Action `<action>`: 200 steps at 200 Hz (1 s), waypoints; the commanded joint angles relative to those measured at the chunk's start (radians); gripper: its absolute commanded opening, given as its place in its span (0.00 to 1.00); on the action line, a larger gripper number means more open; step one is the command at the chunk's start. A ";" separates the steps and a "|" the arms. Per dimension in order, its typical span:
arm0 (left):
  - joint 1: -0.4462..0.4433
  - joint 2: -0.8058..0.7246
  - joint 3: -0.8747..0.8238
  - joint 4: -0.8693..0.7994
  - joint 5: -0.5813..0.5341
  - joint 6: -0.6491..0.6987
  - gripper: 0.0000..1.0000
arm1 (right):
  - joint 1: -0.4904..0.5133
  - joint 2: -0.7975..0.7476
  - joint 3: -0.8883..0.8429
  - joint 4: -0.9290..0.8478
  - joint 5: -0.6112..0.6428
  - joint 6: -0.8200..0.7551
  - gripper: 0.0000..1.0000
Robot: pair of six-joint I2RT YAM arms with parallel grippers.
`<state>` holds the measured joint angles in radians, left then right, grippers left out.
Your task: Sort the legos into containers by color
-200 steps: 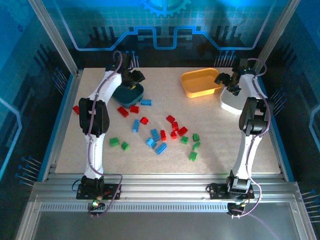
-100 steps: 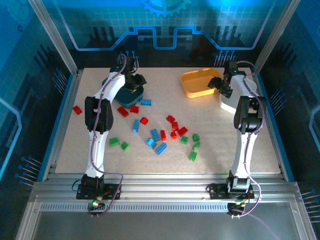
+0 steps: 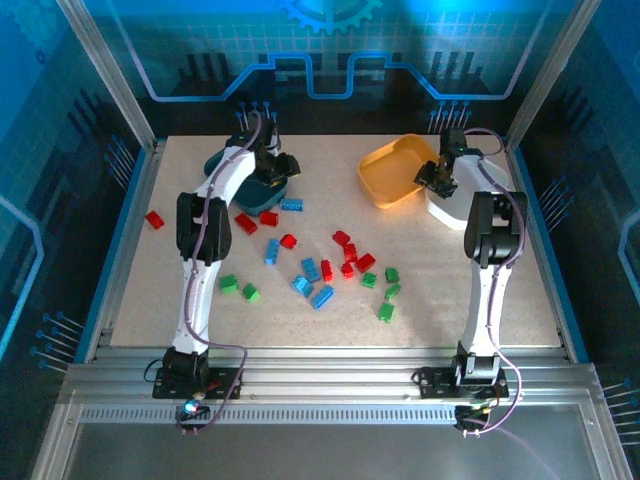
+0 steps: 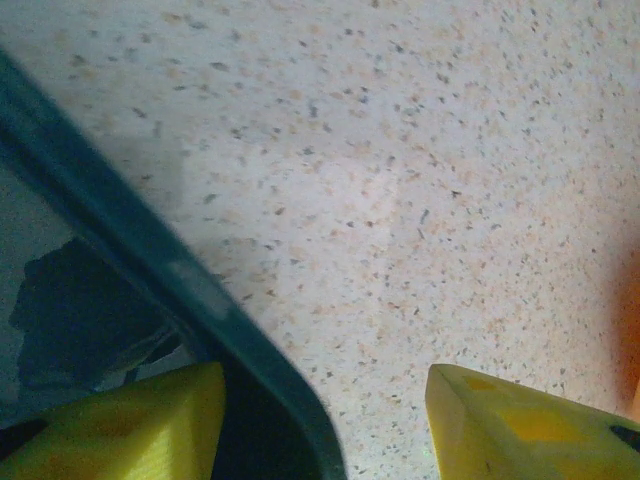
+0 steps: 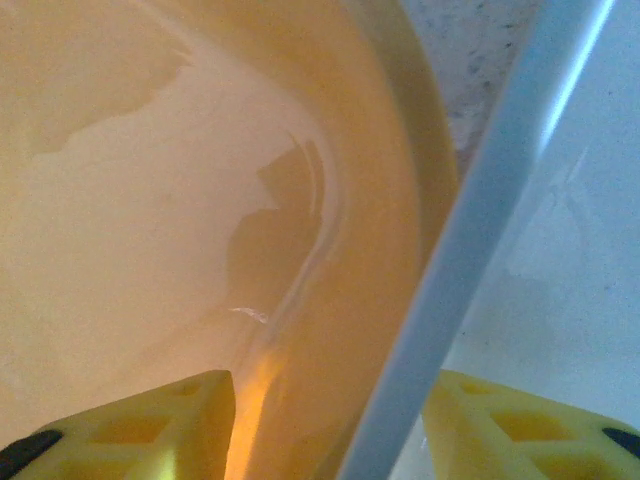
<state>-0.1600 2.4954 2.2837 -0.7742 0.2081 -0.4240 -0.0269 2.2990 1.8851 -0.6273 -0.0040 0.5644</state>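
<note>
Red, blue and green legos lie scattered mid-table, among them a blue one, a red one and a green one. My left gripper stands open astride the dark teal tub's rim, one finger inside the tub and the other over bare table. My right gripper is closing across two touching rims. One finger is inside the yellow tub, the other inside the white tub. The yellow tub sits tilted.
A lone red brick lies near the left edge. Green bricks sit close to the left arm. Metal frame posts and glass panels wall in the speckled tabletop at the back and sides.
My right gripper has moved left from above the white tub to the yellow tub's near rim and partly closed. The yellow tub has turned and tilted. The teal tub has stayed in place under my left gripper.
</note>
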 commanded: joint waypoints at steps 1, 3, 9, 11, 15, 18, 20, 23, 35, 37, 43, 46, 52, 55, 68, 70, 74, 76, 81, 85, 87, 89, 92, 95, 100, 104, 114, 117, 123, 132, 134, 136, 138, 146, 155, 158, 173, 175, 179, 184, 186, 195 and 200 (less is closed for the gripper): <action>-0.030 0.019 0.061 -0.013 0.044 0.092 0.56 | 0.042 -0.014 0.004 -0.007 -0.003 -0.018 0.50; -0.031 0.019 0.062 -0.014 0.043 0.097 0.56 | 0.045 -0.013 0.005 -0.008 -0.002 -0.020 0.49; -0.037 0.021 0.065 -0.017 0.040 0.111 0.55 | 0.053 -0.012 0.009 -0.009 0.001 -0.026 0.48; -0.039 0.022 0.066 -0.016 0.042 0.113 0.55 | 0.056 -0.012 0.010 -0.009 0.003 -0.028 0.48; -0.043 0.022 0.066 -0.016 0.042 0.126 0.55 | 0.059 -0.013 0.011 -0.008 0.005 -0.030 0.48; -0.045 0.022 0.066 -0.016 0.041 0.134 0.55 | 0.063 -0.014 0.013 -0.008 0.007 -0.032 0.47; -0.047 0.022 0.066 -0.016 0.041 0.139 0.55 | 0.065 -0.015 0.013 -0.008 0.009 -0.032 0.47; -0.050 0.021 0.066 -0.016 0.038 0.147 0.55 | 0.070 -0.015 0.013 -0.007 0.010 -0.036 0.47; -0.064 0.022 0.066 -0.016 0.037 0.174 0.52 | 0.089 -0.021 0.016 -0.005 0.023 -0.047 0.47; -0.066 0.022 0.066 -0.015 0.039 0.178 0.52 | 0.090 -0.021 0.016 -0.005 0.024 -0.047 0.47; -0.072 0.022 0.066 -0.015 0.040 0.191 0.52 | 0.099 -0.024 0.017 -0.003 0.025 -0.053 0.47; -0.075 0.021 0.066 -0.013 0.042 0.197 0.52 | 0.103 -0.025 0.017 -0.001 0.025 -0.056 0.47; -0.084 0.020 0.066 -0.011 0.042 0.210 0.51 | 0.114 -0.027 0.018 0.004 0.024 -0.062 0.46; -0.087 0.018 0.066 -0.010 0.042 0.216 0.51 | 0.118 -0.027 0.019 0.006 0.024 -0.065 0.46; -0.106 0.015 0.065 -0.003 0.042 0.244 0.50 | 0.144 -0.021 0.035 0.009 0.018 -0.087 0.46; -0.110 0.014 0.064 0.000 0.043 0.248 0.50 | 0.146 -0.021 0.037 0.009 0.019 -0.090 0.46; -0.116 0.014 0.063 0.003 0.045 0.256 0.50 | 0.154 -0.018 0.043 0.010 0.016 -0.096 0.46; -0.119 0.014 0.063 0.005 0.046 0.260 0.50 | 0.158 -0.015 0.047 0.011 0.014 -0.101 0.46; -0.127 0.013 0.063 0.008 0.045 0.269 0.51 | 0.167 -0.011 0.055 0.012 0.011 -0.109 0.46; -0.134 0.014 0.063 0.011 0.040 0.276 0.51 | 0.175 -0.006 0.062 0.013 0.006 -0.116 0.46; -0.138 0.012 0.063 0.012 0.038 0.282 0.51 | 0.179 -0.003 0.066 0.013 0.004 -0.119 0.46; -0.140 0.012 0.062 0.013 0.036 0.286 0.51 | 0.183 -0.001 0.069 0.013 0.002 -0.122 0.46; -0.146 0.011 0.061 0.015 0.031 0.291 0.51 | 0.190 0.004 0.076 0.017 -0.005 -0.128 0.46; -0.150 0.010 0.059 0.017 0.027 0.297 0.52 | 0.193 0.006 0.079 0.018 -0.009 -0.131 0.46; -0.158 0.005 0.052 0.024 0.024 0.307 0.52 | 0.202 0.012 0.084 0.020 -0.018 -0.136 0.46; -0.164 0.002 0.042 0.030 0.023 0.314 0.52 | 0.208 0.015 0.087 0.024 -0.024 -0.141 0.46; -0.175 -0.012 0.019 0.045 0.010 0.331 0.51 | 0.224 0.019 0.091 0.034 -0.037 -0.152 0.46; -0.178 -0.017 0.011 0.049 0.004 0.336 0.51 | 0.226 0.019 0.092 0.036 -0.037 -0.155 0.46; -0.183 -0.029 -0.006 0.057 -0.005 0.346 0.50 | 0.233 0.018 0.091 0.038 -0.036 -0.161 0.46; -0.184 -0.048 -0.035 0.072 -0.015 0.353 0.49 | 0.240 0.015 0.090 0.042 -0.036 -0.169 0.46; -0.184 -0.053 -0.040 0.074 -0.018 0.354 0.49 | 0.240 0.013 0.089 0.042 -0.035 -0.169 0.46; -0.184 -0.057 -0.047 0.075 -0.020 0.354 0.49 | 0.240 0.011 0.089 0.041 -0.033 -0.171 0.46; -0.182 -0.063 -0.054 0.078 -0.024 0.356 0.49 | 0.241 0.010 0.088 0.041 -0.033 -0.171 0.47; -0.181 -0.086 -0.082 0.091 -0.037 0.359 0.50 | 0.240 0.002 0.083 0.043 -0.031 -0.172 0.47; -0.179 -0.115 -0.113 0.104 -0.063 0.358 0.54 | 0.240 -0.007 0.078 0.043 -0.028 -0.176 0.49; -0.179 -0.125 -0.122 0.107 -0.072 0.357 0.56 | 0.240 -0.012 0.076 0.043 -0.026 -0.178 0.50; -0.169 -0.173 -0.153 0.110 -0.107 0.330 0.67 | 0.240 -0.029 0.063 0.041 -0.022 -0.189 0.53; -0.168 -0.179 -0.155 0.108 -0.110 0.323 0.68 | 0.239 -0.032 0.060 0.043 -0.022 -0.189 0.53; -0.164 -0.192 -0.157 0.105 -0.116 0.310 0.70 | 0.239 -0.038 0.054 0.044 -0.024 -0.193 0.54; -0.158 -0.207 -0.159 0.099 -0.122 0.290 0.70 | 0.239 -0.046 0.046 0.047 -0.025 -0.195 0.54; -0.156 -0.211 -0.159 0.096 -0.122 0.284 0.70 | 0.239 -0.049 0.043 0.049 -0.026 -0.197 0.55; -0.143 -0.246 -0.168 0.093 -0.114 0.236 0.72 | 0.239 -0.062 0.029 0.055 -0.027 -0.201 0.56; -0.136 -0.265 -0.176 0.093 -0.115 0.209 0.75 | 0.239 -0.067 0.024 0.057 -0.028 -0.204 0.56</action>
<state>-0.3302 2.3714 2.1273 -0.6914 0.1329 -0.1219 0.2085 2.2978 1.9408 -0.5861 -0.0116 0.3904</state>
